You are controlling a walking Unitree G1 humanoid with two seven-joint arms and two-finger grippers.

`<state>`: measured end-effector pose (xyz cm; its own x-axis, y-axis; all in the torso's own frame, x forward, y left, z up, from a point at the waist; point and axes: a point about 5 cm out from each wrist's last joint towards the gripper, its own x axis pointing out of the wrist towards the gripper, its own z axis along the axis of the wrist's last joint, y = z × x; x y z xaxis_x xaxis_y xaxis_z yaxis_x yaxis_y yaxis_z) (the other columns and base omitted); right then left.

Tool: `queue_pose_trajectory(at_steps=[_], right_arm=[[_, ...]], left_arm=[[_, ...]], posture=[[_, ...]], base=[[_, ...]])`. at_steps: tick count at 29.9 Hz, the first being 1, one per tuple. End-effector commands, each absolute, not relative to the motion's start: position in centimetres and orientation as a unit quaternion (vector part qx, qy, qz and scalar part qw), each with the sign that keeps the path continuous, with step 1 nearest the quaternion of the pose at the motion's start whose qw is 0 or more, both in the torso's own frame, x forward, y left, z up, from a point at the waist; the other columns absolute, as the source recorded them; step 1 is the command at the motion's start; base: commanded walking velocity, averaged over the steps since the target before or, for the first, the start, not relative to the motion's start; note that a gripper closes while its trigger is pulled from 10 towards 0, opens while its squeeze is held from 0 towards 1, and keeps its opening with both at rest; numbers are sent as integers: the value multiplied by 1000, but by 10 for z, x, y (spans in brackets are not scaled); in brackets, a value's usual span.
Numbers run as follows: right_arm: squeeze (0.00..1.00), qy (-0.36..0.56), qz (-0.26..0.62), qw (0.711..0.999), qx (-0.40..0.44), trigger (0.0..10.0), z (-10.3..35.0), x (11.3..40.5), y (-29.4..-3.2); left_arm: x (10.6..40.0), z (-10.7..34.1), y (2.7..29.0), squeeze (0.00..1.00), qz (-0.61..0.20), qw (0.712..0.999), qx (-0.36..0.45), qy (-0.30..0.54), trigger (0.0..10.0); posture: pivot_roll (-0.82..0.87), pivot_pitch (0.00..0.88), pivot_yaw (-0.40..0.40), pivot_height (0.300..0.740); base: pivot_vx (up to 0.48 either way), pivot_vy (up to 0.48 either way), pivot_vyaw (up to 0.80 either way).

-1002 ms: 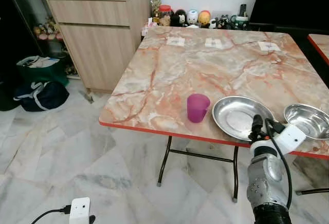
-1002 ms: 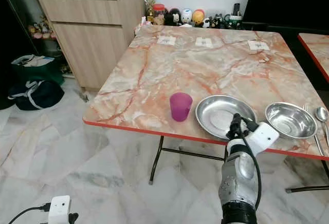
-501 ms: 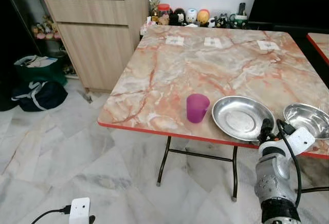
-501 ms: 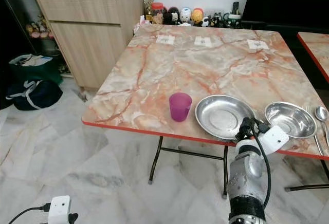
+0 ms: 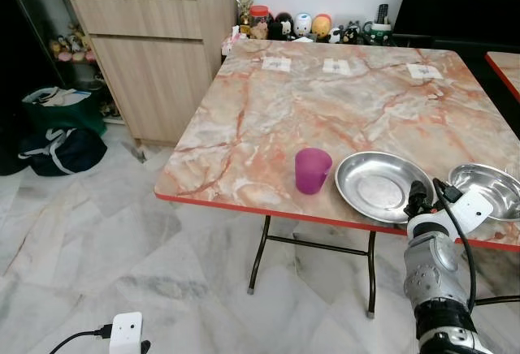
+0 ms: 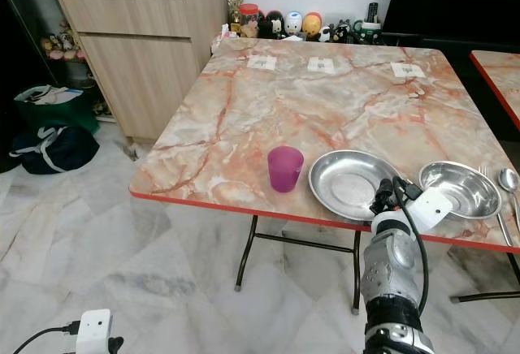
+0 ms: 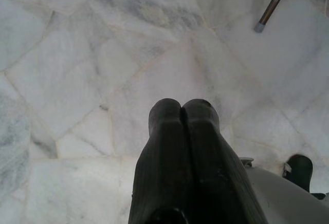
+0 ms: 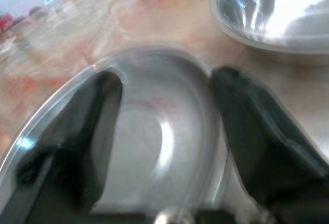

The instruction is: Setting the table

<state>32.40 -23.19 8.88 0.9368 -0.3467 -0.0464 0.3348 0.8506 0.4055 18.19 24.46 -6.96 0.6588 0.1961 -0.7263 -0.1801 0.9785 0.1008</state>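
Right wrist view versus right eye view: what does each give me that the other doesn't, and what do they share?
Right wrist view alone: the right gripper from behind, its jaws open, spread over the near rim of the steel plate, blurred.

Right eye view alone: the purple cup beside the plate, the spoon at the table's right edge, the whole marble table, the wooden cabinet and the bags on the floor.

Both: the steel plate, the steel bowl right of it, and the marble tabletop.
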Motion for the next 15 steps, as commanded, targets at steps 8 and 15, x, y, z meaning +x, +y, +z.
queue_pose_trajectory(at_steps=[8,15], right_arm=[[0,-55,-120,991,26,10000,84,279,-219],[0,-59,-145,987,22,10000,85,262,-226]], left_arm=[[179,-70,246,0,112,909,11,401,10000],[180,-70,247,0,110,910,12,400,10000]], posture=[[21,0,-14,740],[4,0,-8,740]], base=[[0,0,0],[0,0,0]])
